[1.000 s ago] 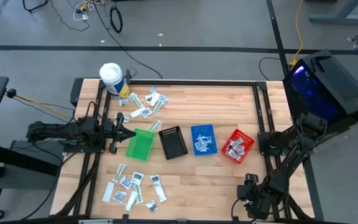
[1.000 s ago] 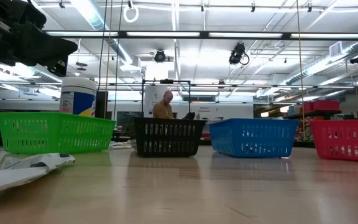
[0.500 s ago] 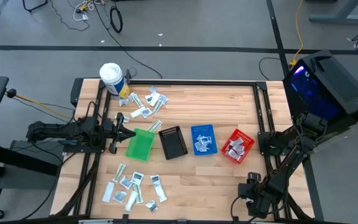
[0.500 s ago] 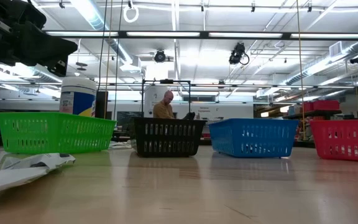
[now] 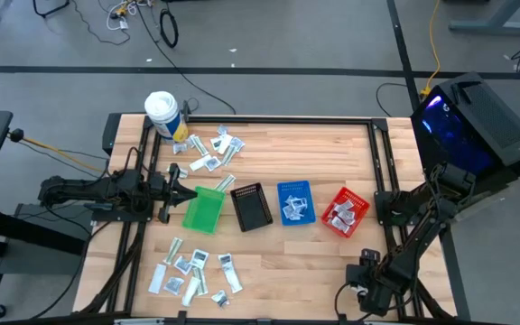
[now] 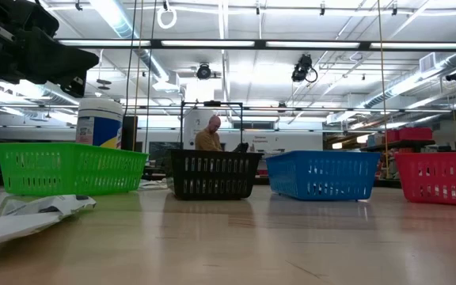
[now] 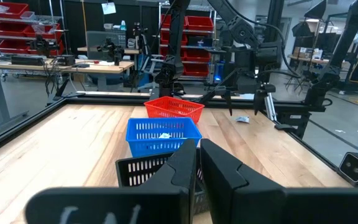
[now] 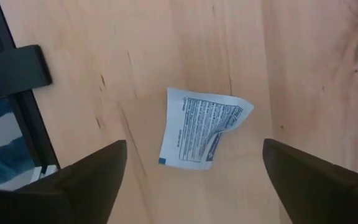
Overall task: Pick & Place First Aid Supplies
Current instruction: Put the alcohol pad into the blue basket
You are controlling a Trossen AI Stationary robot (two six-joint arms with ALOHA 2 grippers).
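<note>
High view shows the job is only part done. Some packets already lie in the blue bin (image 5: pixel 295 202) and the red bin (image 5: pixel 344 213). The green bin (image 5: pixel 204 209) and the black bin (image 5: pixel 251 207) look empty from above.

Lots of packets are still out on the table (image 5: pixel 323 149). One bunch (image 5: pixel 208 150) lies near the white tub (image 5: pixel 162 114). Another bunch (image 5: pixel 193 271) lies at the near edge, below the green bin. One more packet (image 8: pixel 201 128) lies alone on the wood, a bit crumpled, right under the right gripper (image 8: pixel 194 180).

That gripper hangs over the packet with its fingers (image 8: pixel 79 180) spread wide, one on each side, not touching it. I think it is getting ready to come down and pick this one up.

The left gripper (image 5: pixel 177 190) waits beside the green bin with its fingers (image 7: pixel 185 174) pressed together, holding nothing.

So most of the sorting is still to do.
</note>
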